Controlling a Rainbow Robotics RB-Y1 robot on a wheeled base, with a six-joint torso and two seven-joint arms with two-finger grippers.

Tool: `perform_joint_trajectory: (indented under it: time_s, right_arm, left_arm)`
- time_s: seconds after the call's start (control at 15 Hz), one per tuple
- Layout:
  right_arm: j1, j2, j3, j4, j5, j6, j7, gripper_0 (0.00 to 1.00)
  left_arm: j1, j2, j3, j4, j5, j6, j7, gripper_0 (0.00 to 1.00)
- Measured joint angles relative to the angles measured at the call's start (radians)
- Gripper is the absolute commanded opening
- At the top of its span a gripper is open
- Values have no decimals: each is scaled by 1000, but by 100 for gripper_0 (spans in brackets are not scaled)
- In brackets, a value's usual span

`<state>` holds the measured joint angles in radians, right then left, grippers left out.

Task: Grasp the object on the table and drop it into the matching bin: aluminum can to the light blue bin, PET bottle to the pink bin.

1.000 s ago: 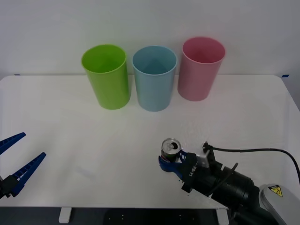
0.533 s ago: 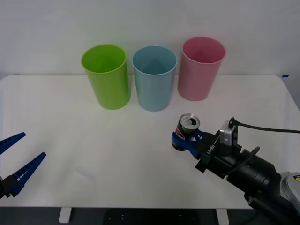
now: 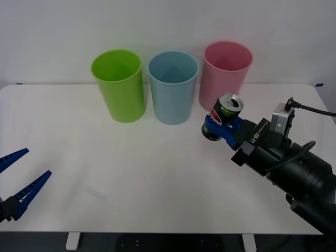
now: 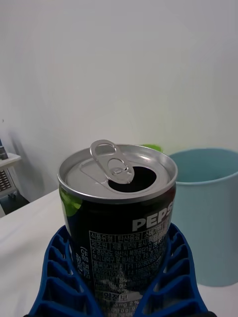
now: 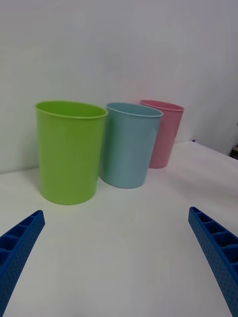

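The can (image 3: 224, 116) rides tilted in the right pincer (image 3: 220, 127), lifted off the tabletop (image 3: 131, 168) just in front of the pink bin (image 3: 227, 76). Its blue fingers (image 4: 171, 277) are clamped on the can's lower half. Releasing here risks the wrong bin; the light blue bin (image 3: 173, 86) stands beside it at the far edge. The right arm reaches high from the near right corner. The left pincer (image 3: 18, 178) waits open at the near left edge.

In our right wrist view, the small dark blue and black aluminum can (image 4: 119, 213) runs off the picture's edge, and its lower sides are covered by the right gripper's (image 4: 119, 277) ribbed blue fingers (image 4: 59, 272). The can hides most of the lime green plastic bin (image 4: 151, 147), and the tall light blue plastic bin (image 4: 208, 218) is cut off. In the front view we lose the left gripper's (image 3: 14, 181) base at the edge.
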<state>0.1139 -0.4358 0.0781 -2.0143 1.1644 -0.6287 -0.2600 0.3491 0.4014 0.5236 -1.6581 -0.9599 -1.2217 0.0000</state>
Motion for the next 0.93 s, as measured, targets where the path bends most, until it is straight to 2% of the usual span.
perform_joint_trajectory:
  time_s: [0.27,0.53,0.93]
  right_arm:
    - [-87,-31,0,-6,4,87,-46,0]
    - [-186,-45,1,14,81,125,-168,0]
    - [-409,-54,11,204,123,114,-201,0]
  left_arm:
    - [0,0,0,0,0,0,0,100]
    - [0,0,0,0,0,0,0,100]
    - [0,0,0,0,0,0,0,100]
